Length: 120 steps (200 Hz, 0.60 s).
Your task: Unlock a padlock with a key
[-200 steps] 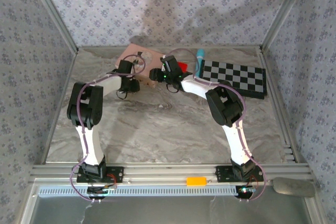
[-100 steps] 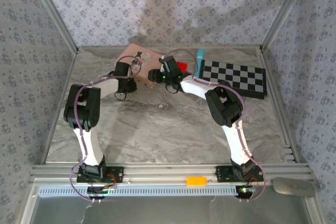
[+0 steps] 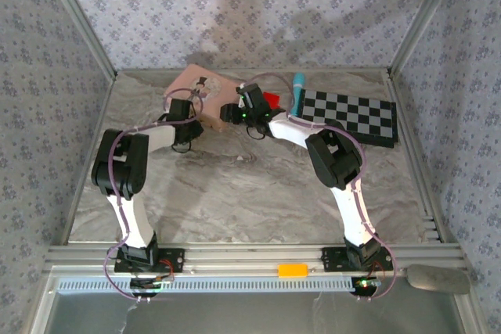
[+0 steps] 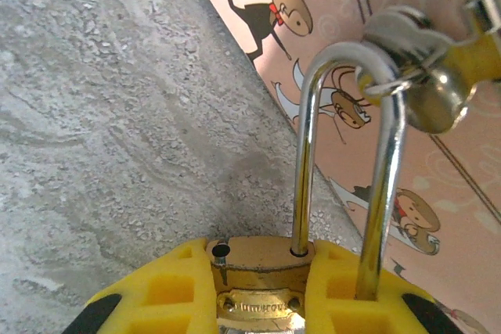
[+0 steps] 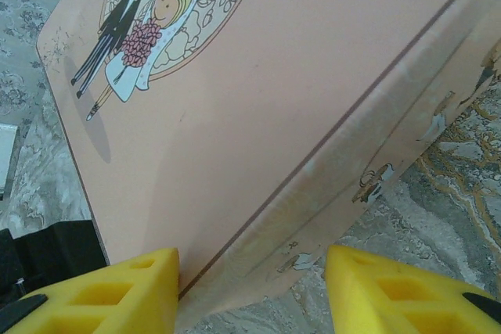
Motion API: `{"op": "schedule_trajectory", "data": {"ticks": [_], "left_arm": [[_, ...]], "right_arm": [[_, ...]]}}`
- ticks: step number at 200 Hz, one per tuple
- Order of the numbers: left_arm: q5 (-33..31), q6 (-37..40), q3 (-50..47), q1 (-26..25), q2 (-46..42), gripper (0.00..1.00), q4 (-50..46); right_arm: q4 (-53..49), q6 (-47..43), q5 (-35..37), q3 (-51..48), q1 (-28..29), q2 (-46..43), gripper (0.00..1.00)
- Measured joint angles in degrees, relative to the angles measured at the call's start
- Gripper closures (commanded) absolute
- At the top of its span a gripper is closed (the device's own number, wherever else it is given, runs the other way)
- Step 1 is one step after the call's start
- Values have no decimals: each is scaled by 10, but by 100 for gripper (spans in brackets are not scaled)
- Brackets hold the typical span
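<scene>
At the bottom edge of the left wrist view, our left gripper (image 4: 262,285) is clamped on the padlock (image 4: 258,260). The brass body sits squeezed between the two yellow pads. Its shackle (image 4: 344,51) rises toward the upper right of the frame, where it hooks through a silvery ring (image 4: 427,98) on the pink box (image 4: 368,1). One leg of the shackle enters the body. The other hangs in front of a pad, outside the body, so we can say that it is not latched.

From above, the box lies in the upper middle of the frame, with our right gripper (image 3: 232,113) at its lower right edge. In the right wrist view, that gripper's pads stand apart astride the box's long edge. One pad is just beside the box and the other is clear of it over the worktop (image 5: 462,170), so it grips nothing.

What worries us is that the padlock is tethered to a box that nothing pins down. A pull or twist from our left arm would likely drag or tip the box rather than free anything. The pads also wrap the lower body, where we expect the keyhole, so a key may find no way in. A silvery glint under the body is too cropped for us to call it the key. A hold this low could also let the padlock pivot when a key pushes on it.
</scene>
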Motion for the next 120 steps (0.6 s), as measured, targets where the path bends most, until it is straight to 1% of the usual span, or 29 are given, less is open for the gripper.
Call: {"op": "schedule_trajectory", "data": {"ticks": [37, 64, 95, 120], "left_arm": [[2, -5, 0, -1, 0, 94, 1], [-11, -4, -12, -15, -7, 94, 12], [-31, -19, -64, -41, -35, 94, 49], [-35, -42, -122, -62, -77, 94, 71]], "right_arm": [[-1, 2, -2, 1, 0, 0, 46], [-2, 2, -12, 1, -4, 0, 45], [-11, 0, -24, -11, -12, -12, 46], [-16, -3, -36, -45, -14, -41, 46]]}}
